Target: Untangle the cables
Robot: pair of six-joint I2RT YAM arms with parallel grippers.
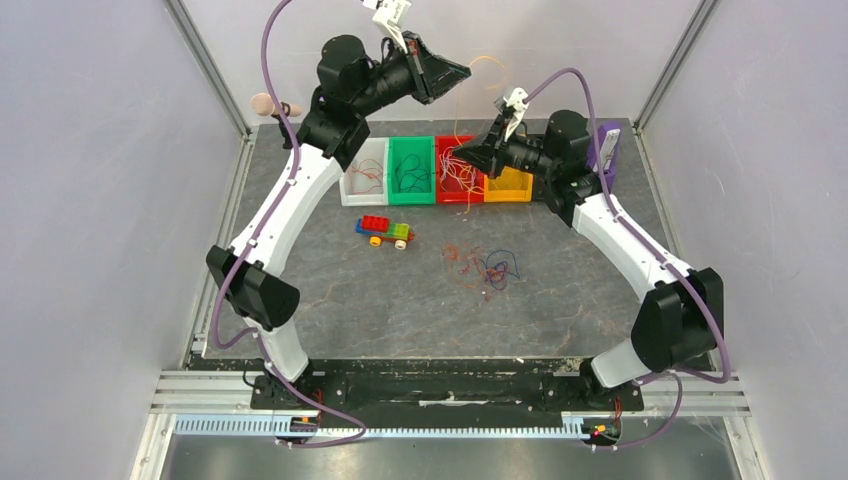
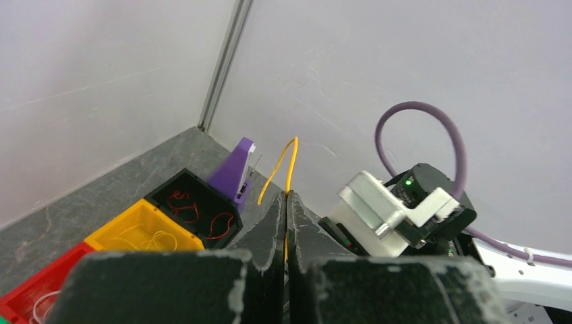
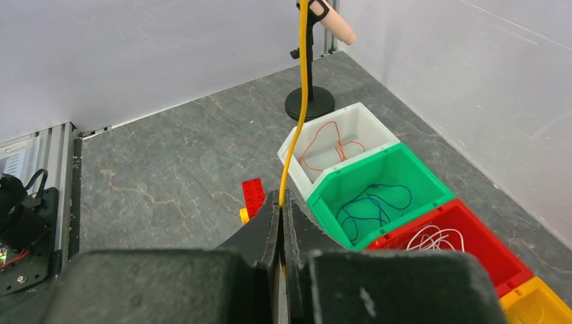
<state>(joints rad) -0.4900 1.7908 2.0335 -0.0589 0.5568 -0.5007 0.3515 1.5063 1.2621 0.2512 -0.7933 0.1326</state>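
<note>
One yellow cable (image 1: 457,112) is stretched between both grippers above the bins. My left gripper (image 1: 458,72) is raised high at the back and shut on its upper end; the cable (image 2: 290,162) loops out past the closed tips (image 2: 286,197). My right gripper (image 1: 468,156) is lower, over the red bin, and shut on the same cable (image 3: 301,101), which rises straight up from its tips (image 3: 281,197). A small tangle of red, orange and blue cables (image 1: 485,265) lies on the table in front of the bins.
A row of bins stands at the back: white (image 1: 352,190) with an orange wire, green (image 1: 412,197), red (image 1: 460,198), yellow (image 1: 510,196), and a black one (image 2: 162,190) with red wires. A toy brick car (image 1: 385,230) sits mid-table. A peg stand (image 1: 265,103) is back left, a purple object (image 1: 605,150) back right.
</note>
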